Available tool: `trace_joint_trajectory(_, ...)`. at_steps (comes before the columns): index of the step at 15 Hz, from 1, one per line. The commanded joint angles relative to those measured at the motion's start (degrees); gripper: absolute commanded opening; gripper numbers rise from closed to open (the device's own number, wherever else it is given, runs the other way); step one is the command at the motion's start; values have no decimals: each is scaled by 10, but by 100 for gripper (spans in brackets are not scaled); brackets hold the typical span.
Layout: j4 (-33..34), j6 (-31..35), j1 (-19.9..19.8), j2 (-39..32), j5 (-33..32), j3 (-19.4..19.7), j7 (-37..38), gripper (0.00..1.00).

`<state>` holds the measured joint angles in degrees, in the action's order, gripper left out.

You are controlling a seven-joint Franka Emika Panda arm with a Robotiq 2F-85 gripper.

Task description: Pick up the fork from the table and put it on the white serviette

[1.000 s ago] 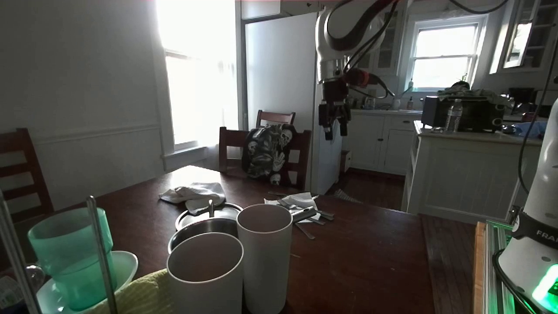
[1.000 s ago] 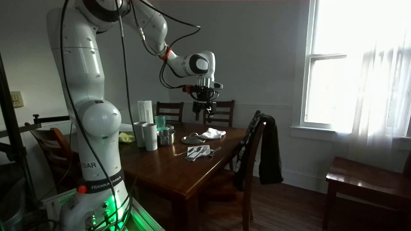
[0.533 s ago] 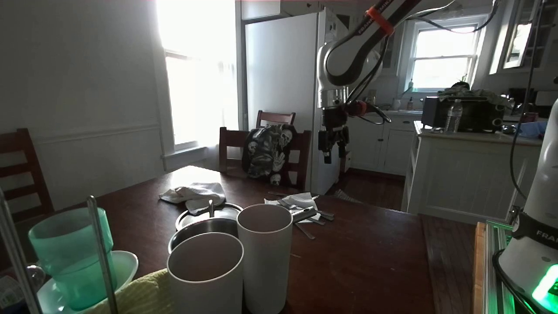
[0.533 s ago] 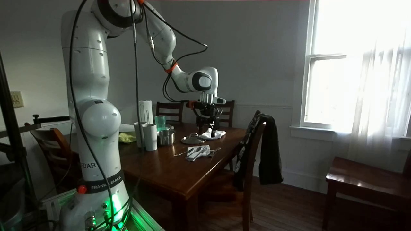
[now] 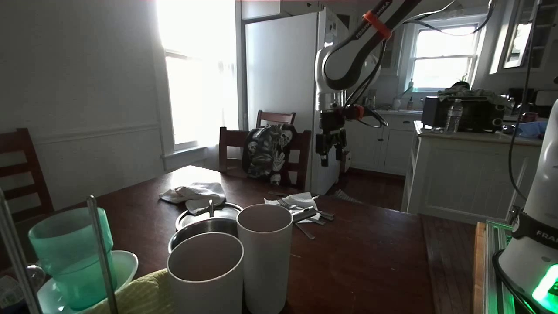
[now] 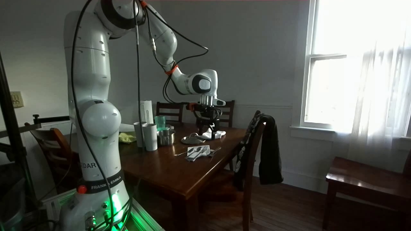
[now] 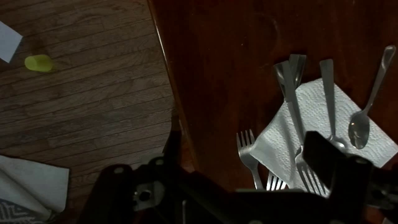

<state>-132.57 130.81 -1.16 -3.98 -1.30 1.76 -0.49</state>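
Note:
The white serviette [image 7: 343, 115] is a textured paper sheet lying on the dark brown table [image 7: 224, 77]. It also shows in both exterior views [image 5: 305, 198] [image 6: 205, 148]. In the wrist view one fork [image 7: 248, 158] lies on the table, its tines at the serviette's left corner. The tines of another fork [image 7: 275, 183] show at the serviette's lower edge. A third fork [image 7: 304, 165] lies across the serviette, partly hidden by a finger. My gripper [image 7: 245, 144] is open and empty, pointing down above the table; it shows in both exterior views [image 5: 332, 157] [image 6: 207, 130].
Spoons [image 7: 359, 129] and more cutlery lie on and around the serviette. A pot [image 6: 166, 137], a lid [image 6: 192, 139], tall white cups [image 5: 267, 257] and a crumpled white cloth [image 5: 196, 192] stand or lie on the table. A chair with a jacket [image 5: 270, 150] is at the table's edge.
My gripper has come down a good way toward the table over the last second, mostly in the first half. It stays open. The cutlery and serviette have not moved.

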Motion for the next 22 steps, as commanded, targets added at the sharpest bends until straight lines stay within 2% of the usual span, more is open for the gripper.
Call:
trace_joint_trajectory(1,12,59,3,-46,10,-6,9,100)
trace_joint_trajectory(8,50,168,3,-131,65,-25,14,100)
trace_joint_trajectory(13,86,215,1,-179,84,-39,8,100)
trace_joint_trajectory(14,92,217,1,-186,82,-39,7,96)
trace_joint_trajectory(17,107,209,0,-205,71,-38,1,78)
trace_joint_trajectory(18,111,206,-2,-210,72,-39,-2,68)
trace_joint_trajectory(19,114,205,-3,-214,72,-40,-6,63)
trace_joint_trajectory(21,119,201,-5,-222,73,-42,-12,60)
trace_joint_trajectory(22,121,203,-6,-225,73,-43,-16,64)
